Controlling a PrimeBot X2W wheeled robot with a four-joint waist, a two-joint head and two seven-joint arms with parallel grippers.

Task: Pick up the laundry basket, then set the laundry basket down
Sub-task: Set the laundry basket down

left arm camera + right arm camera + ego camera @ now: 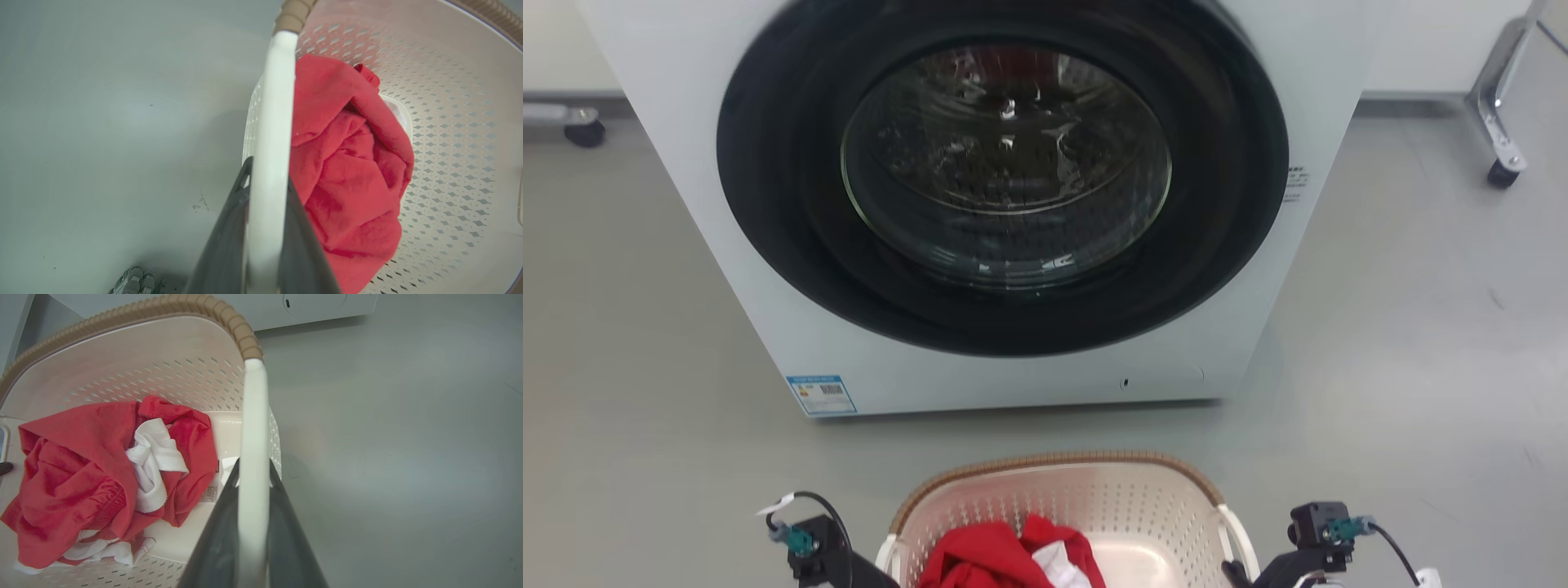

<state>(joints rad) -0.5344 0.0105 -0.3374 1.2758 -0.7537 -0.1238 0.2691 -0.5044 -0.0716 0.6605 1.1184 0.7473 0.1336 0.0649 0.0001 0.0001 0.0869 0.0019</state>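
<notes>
Grey floor (1405,327) w/ white washing machine (1013,388) standing on it, caster (1500,174) far right.

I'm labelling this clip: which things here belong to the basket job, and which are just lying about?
In the job: laundry basket; left gripper and right gripper, jaws each side of a white handle.
Lying about: washing machine; red garment and white garment inside the basket; caster wheel.

Dead ahead, white washing machine (768,310), round dark door (1005,163) shut | blue sticker (822,394) at lower-left corner | grey floor (1405,327) all round | caster (584,131) far left, another (1503,173) far right | red garment (73,477) bunched, white cloth (153,465) tucked inside
</notes>
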